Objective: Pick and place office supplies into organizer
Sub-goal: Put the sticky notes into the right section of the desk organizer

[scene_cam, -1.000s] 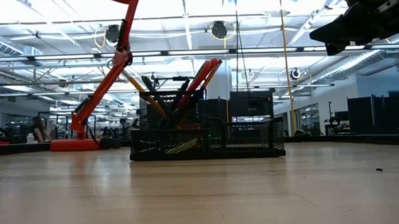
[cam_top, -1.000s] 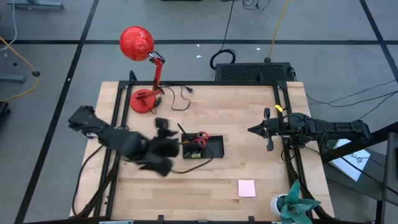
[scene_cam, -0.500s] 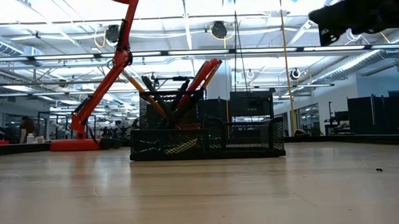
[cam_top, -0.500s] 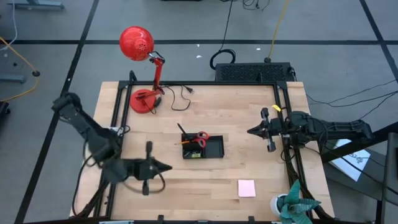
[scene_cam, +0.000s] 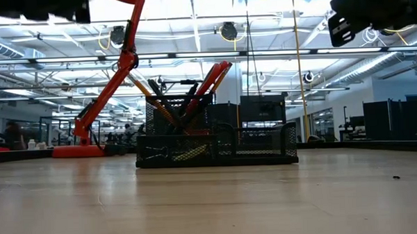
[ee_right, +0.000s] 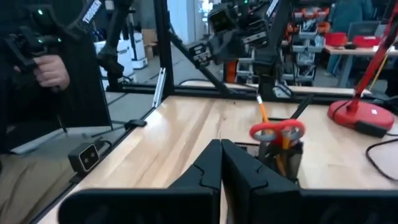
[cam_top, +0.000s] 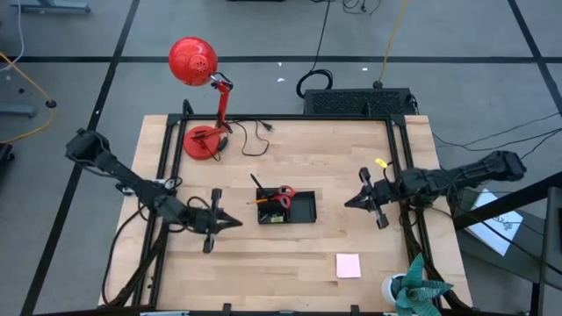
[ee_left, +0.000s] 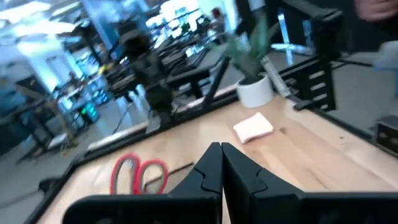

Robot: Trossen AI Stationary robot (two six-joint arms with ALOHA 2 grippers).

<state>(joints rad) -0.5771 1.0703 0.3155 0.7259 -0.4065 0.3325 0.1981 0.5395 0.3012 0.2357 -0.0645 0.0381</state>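
Observation:
The black mesh organizer (cam_top: 297,209) stands at the table's middle. Red-handled scissors (cam_top: 282,194), an orange pencil (cam_top: 263,202) and black pens (cam_top: 258,183) stick out of its left compartment, leaning on its rim (scene_cam: 180,98). A pink sticky-note pad (cam_top: 348,265) lies flat near the front right. My left gripper (cam_top: 237,222) hovers left of the organizer, shut and empty, pointing right. My right gripper (cam_top: 347,203) hovers right of the organizer, shut and empty, pointing left. In the right wrist view the scissors' handles (ee_right: 277,132) lie beyond the shut fingertips (ee_right: 211,152).
A red desk lamp (cam_top: 204,140) stands at the far left, its cord (cam_top: 255,133) on the table. A potted plant (cam_top: 413,285) sits at the front right corner. A black box (cam_top: 358,101) lies beyond the far edge. A person's hand (ee_right: 53,71) shows beyond the table.
My left gripper has drawn back from the organizer's left end toward the table's left and near edges, and now points right. My right gripper has shifted a little toward the near edge. The supplies and the organizer have stayed put.

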